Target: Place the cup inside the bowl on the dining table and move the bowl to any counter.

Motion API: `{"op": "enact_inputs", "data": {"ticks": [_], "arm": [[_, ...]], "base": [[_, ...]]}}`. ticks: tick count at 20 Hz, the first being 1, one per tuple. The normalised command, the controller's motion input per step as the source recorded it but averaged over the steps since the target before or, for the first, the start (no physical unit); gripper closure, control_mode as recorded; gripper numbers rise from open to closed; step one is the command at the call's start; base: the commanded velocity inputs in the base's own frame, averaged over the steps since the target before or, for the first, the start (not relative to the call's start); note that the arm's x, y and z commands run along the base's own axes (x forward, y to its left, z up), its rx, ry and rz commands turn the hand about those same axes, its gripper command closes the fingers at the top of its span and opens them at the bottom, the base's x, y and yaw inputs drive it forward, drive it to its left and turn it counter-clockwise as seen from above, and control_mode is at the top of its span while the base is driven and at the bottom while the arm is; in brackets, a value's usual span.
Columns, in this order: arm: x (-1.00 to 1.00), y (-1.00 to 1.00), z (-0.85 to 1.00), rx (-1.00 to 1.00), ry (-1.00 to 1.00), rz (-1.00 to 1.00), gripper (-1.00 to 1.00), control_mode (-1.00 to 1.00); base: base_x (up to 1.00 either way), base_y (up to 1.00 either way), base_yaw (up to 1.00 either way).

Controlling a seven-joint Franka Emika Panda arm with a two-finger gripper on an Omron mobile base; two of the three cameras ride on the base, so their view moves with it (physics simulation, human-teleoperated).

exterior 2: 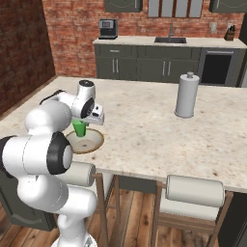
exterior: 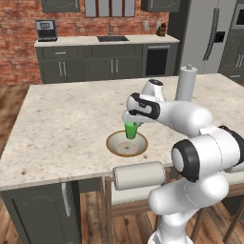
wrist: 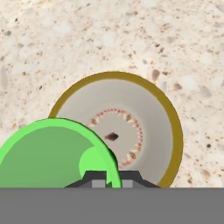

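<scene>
The green cup (exterior: 132,130) is upright in my gripper (exterior: 131,125), which is shut on the cup's rim. It hangs over the bowl (exterior: 114,143), a wide tan-rimmed dish near the front edge of the dining table (exterior: 62,124). I cannot tell whether its base touches the bowl's inside. In the right base view the cup (exterior 2: 79,129) sits under the gripper (exterior 2: 79,124), above the bowl (exterior 2: 94,142). The hand view looks down past the cup (wrist: 48,157) and the gripper (wrist: 109,179) into the bowl (wrist: 170,122). The counter (exterior: 76,42) runs along the brick wall.
A tall grey paper-towel roll (exterior: 186,83) stands on the table right of the arm. Padded stools (exterior: 139,175) are tucked under the near edge. On the counter are a coffee machine (exterior: 46,29) and a sink (exterior: 112,38). A fridge (exterior: 209,33) stands at the far right.
</scene>
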Motion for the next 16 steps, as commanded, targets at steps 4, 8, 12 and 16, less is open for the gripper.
{"op": "enact_inputs", "data": {"ticks": [4, 8, 12, 16], "arm": [[0.01, 0.17, -0.16, 0.0, 0.0, 0.0, 1.0, -1.0], [0.0, 0.07, -0.18, 0.0, 0.0, 0.0, 1.0, -1.0], [0.0, 0.0, -0.17, -0.01, 0.0, 0.0, 1.0, -1.0], [0.0, 0.0, -0.14, 0.0, 0.0, 0.0, 1.0, -1.0]], "base": [[0.0, 0.0, 0.0], [0.0, 0.0, 0.0], [0.0, 0.0, 0.0], [0.0, 0.0, 0.0]]}}
